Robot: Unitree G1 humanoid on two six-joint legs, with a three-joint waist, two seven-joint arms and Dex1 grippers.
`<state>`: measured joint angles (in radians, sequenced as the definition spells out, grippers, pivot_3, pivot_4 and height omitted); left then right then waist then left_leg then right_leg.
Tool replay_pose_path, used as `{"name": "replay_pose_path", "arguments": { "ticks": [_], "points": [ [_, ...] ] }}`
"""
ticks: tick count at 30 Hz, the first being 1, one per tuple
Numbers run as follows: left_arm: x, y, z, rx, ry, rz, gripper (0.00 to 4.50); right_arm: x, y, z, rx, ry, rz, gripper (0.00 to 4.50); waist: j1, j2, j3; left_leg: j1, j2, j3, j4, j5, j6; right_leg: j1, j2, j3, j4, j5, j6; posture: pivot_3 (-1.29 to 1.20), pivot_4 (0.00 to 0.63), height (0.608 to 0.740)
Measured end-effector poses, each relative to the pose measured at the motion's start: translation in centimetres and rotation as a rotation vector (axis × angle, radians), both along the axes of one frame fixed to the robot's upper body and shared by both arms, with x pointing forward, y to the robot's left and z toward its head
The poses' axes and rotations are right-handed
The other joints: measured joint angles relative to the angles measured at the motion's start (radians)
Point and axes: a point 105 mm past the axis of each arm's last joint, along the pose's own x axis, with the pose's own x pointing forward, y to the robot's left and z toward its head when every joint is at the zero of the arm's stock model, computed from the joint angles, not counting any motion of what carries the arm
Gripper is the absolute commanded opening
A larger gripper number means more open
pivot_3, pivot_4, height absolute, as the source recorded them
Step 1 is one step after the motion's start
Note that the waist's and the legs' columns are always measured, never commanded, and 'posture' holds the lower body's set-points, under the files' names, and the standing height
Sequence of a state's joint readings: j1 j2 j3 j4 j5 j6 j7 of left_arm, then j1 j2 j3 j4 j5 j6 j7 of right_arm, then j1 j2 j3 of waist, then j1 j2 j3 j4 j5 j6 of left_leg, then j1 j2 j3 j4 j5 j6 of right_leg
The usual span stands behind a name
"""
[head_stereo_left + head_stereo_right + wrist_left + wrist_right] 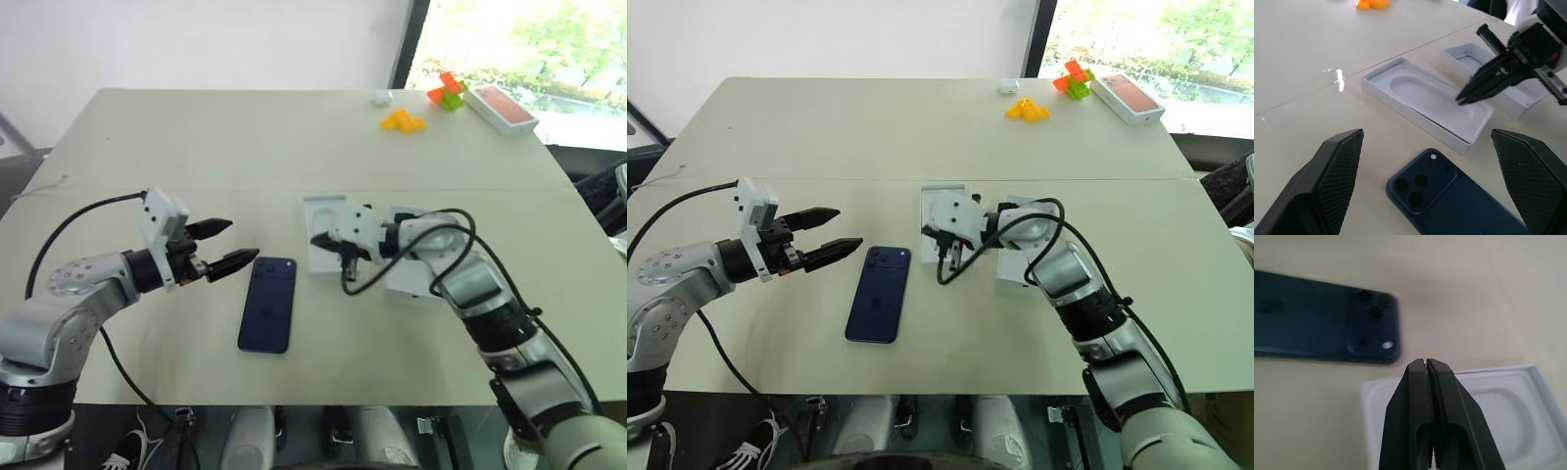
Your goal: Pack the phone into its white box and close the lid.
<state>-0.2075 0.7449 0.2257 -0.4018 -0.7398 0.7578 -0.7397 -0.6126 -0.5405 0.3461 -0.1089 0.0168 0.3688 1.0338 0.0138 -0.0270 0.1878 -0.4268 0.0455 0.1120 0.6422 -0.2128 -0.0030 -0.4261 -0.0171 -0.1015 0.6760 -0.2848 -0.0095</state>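
Navy-blue and glossy, the phone (pixel 267 304) lies flat on the beige counter (pixel 245 147) with its back up, the camera cluster at the end farther from the robot. It sits between the two arms, untouched. The left claw (pixel 224 246) hovers just to the phone's left, released, its two black fingers (pixel 1327 186) spread wide and aimed toward the phone's far end. The right claw (pixel 320 241) is clenched, both fingers pressed together with nothing between them; its tip hangs over the left side of a thin white tray (pixel 1425 100) with an oval recess, which lies just beyond and to the right of the phone. Whether the tip touches the tray cannot be told. Right beside that tray, partly hidden under the right arm, rests the white box (pixel 1513 95), open side up. Near the counter's far right edge, well apart from all this, are a box with a red-orange top (pixel 502 108), some small orange pieces (pixel 403 121) and an orange-and-green toy (pixel 447 94)
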Motion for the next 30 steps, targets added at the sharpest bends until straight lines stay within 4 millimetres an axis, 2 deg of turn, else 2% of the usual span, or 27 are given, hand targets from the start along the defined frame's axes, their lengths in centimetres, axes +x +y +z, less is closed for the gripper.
{"name": "replay_pose_path", "arguments": {
  "ticks": [5,9,15,22,30],
  "points": [
    [0.0,0.0,0.0,-0.001,-0.001,-0.001,4.44,-0.7,-0.3,-0.4,-0.01,0.031,0.029,0.09,-0.01,0.0,0.0,0.001,0.001,0.0,0.0,0.0,0.0,0.0,0.001,0.0,0.0,0.0,0.0,0.0,0.15,0.737],
    [0.0,-0.1,0.0,0.002,-0.001,0.001,4.44,0.1,-0.3,-2.5,-0.101,-0.02,0.016,0.09,-0.009,0.0,0.0,0.001,0.001,0.0,-0.001,0.0,0.0,0.0,0.001,0.0,0.0,0.0,0.0,0.0,0.15,0.737],
    [0.2,0.0,0.0,0.01,-0.007,0.015,4.44,1.6,-0.3,-3.2,-0.168,-0.128,0.001,0.09,-0.007,0.0,0.0,0.001,0.001,0.0,0.0,0.0,-0.001,0.0,0.001,0.0,0.0,0.0,0.0,0.0,0.15,0.737],
    [0.3,0.1,-0.1,0.013,-0.009,0.031,4.44,3.2,-0.1,-3.6,-0.171,-0.157,-0.06,0.09,-0.006,0.0,0.0,0.001,0.001,0.0,0.0,0.0,-0.001,0.0,0.001,0.0,0.0,0.0,0.0,0.0,0.15,0.737],
    [0.5,0.3,-0.2,0.012,-0.003,0.042,4.44,3.2,0.3,-3.1,-0.123,-0.116,-0.061,0.09,-0.009,0.0,0.0,0.001,0.001,0.0,0.0,0.0,-0.001,0.0,0.001,0.0,0.0,0.0,0.0,0.0,0.15,0.737]
  ]
}}
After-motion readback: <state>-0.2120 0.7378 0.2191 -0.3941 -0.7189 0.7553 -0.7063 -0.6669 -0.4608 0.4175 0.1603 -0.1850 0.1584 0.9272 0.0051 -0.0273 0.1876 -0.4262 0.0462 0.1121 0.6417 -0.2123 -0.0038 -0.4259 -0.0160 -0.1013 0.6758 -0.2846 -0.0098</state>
